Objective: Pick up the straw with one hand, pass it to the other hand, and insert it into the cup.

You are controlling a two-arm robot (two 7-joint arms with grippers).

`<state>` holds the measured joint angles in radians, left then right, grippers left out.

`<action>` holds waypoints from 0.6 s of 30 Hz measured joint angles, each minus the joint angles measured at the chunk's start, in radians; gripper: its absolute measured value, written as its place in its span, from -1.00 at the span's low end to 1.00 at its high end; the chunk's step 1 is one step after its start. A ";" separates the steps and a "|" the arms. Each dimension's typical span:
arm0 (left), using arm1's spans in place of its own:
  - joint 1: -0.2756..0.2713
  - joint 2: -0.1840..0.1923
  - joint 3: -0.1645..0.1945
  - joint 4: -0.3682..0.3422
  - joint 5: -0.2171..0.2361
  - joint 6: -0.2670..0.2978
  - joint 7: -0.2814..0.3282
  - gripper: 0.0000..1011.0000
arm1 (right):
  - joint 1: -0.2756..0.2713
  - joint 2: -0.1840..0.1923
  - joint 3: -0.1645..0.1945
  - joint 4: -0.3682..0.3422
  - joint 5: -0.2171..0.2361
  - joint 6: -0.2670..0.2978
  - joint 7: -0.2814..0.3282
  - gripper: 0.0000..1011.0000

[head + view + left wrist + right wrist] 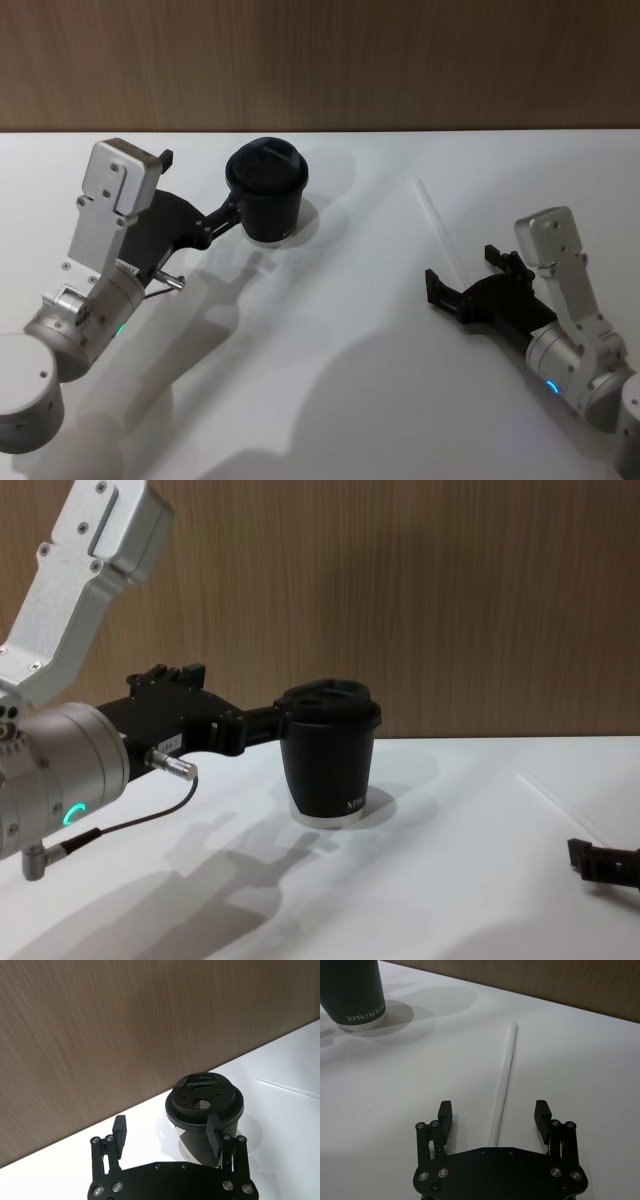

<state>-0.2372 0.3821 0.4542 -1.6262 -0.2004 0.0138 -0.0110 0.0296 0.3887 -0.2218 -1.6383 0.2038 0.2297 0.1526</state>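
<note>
Head view looks down on a big white table (330, 400). On the robot's left side, the left gripper (200, 183) is out by the cup (267, 195). Its two fingers are spread wide with nothing in them. One finger tip is right at the cup's side, but I cannot tell if it touches. On the robot's right side, the right gripper (463, 270) sits low near the table. Its fingers are spread wide too, and they hold nothing. The cup stands up straight near the back of the table, black, with its lid on. The straw (437, 225) lies flat on the table, well apart from the cup. In the right wrist view its near end runs in between the right gripper's open fingers. So I think this is the very first step: the straw is not yet picked up. Next, I think the right gripper needs to go down until its finger tips are at the table, then squeeze shut on the straw and lift it. The straw is thin and lies flat, so it could slip or roll away. After that comes the pass to the left gripper, and last the small round hole (202, 1104) in the lid.
</note>
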 joint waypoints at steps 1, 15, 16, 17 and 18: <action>0.000 0.000 0.000 0.000 0.000 0.000 0.000 0.98 | 0.000 -0.001 0.000 0.001 -0.001 -0.001 0.001 0.98; 0.000 0.000 0.000 0.000 0.000 0.000 0.000 0.98 | -0.002 -0.003 0.001 0.008 -0.009 -0.007 0.008 0.39; 0.000 0.000 0.000 0.000 0.000 0.000 0.000 0.98 | -0.002 -0.003 0.001 0.009 -0.009 -0.007 0.008 0.31; 0.000 0.000 0.000 0.000 0.000 0.000 0.000 0.98 | -0.002 -0.003 0.002 0.009 -0.010 -0.008 0.008 0.23; 0.000 0.000 0.000 0.000 0.000 0.000 0.000 0.98 | -0.002 -0.003 0.002 0.009 -0.010 -0.008 0.008 0.19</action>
<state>-0.2372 0.3821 0.4542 -1.6262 -0.2004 0.0139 -0.0109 0.0278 0.3855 -0.2202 -1.6293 0.1940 0.2220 0.1607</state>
